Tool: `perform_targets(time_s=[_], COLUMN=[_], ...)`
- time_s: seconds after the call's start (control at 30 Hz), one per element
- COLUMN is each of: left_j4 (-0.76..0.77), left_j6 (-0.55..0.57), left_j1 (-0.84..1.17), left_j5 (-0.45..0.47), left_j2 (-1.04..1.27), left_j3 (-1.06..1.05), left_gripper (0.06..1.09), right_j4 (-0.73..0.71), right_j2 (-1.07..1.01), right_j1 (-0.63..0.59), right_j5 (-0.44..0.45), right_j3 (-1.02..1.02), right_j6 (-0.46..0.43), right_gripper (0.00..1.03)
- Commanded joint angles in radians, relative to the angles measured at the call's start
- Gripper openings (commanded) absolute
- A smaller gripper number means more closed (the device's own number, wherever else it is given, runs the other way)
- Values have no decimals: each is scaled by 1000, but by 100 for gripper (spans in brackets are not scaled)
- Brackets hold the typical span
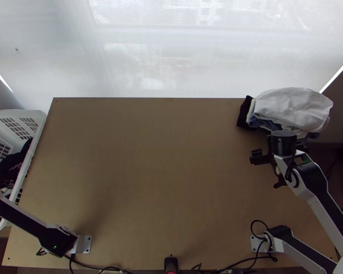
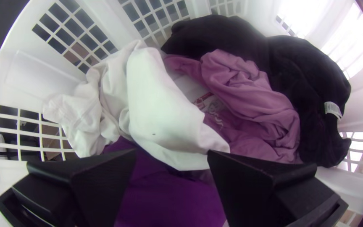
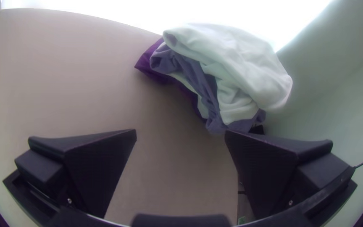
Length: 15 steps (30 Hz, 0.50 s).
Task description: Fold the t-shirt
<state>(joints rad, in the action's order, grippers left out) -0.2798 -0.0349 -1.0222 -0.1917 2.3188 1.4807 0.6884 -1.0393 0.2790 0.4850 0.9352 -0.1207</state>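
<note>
Two grippers stand with their fingers spread wide: the left one [image 2: 172, 156] over the white laundry basket [image 1: 34, 144] at the table's [image 1: 148, 160] left side, the right one [image 1: 265, 171] near the stack of cloths [image 1: 292, 109] at the far right corner. I can't tell which garment is the t-shirt; a white one [image 2: 160, 109], a pink one [image 2: 248, 98] and a black one [image 2: 307, 84] lie bunched in the basket, beside purple cloth [image 2: 169, 197].
</note>
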Motion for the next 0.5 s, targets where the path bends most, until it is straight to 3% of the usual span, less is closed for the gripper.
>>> perform_targets(time_s=[0.0, 0.1, 0.13, 0.27, 0.3, 0.47], left_j4=[25, 28, 28, 28, 19, -79], left_j6=[18, 15, 13, 24, 32, 133], left_j1=[-4, -9, -7, -6, -7, -6], left_j5=[-2, -2, -3, -2, -2, 34], left_j2=[68, 96, 108, 133, 134, 30], left_j3=[39, 82, 99, 151, 164, 165], left_gripper=[72, 65, 59, 16, 9, 9], right_j4=[13, 14, 17, 34, 36, 25], right_j2=[1, 7, 12, 21, 21, 19], right_j1=[9, 5, 3, 2, 2, 2], right_j5=[1, 1, 1, 1, 1, 1], right_j3=[-30, -56, -64, -73, -73, -73], right_j6=[-7, -11, -11, -14, -20, -33], right_gripper=[98, 98, 98, 98, 98, 98])
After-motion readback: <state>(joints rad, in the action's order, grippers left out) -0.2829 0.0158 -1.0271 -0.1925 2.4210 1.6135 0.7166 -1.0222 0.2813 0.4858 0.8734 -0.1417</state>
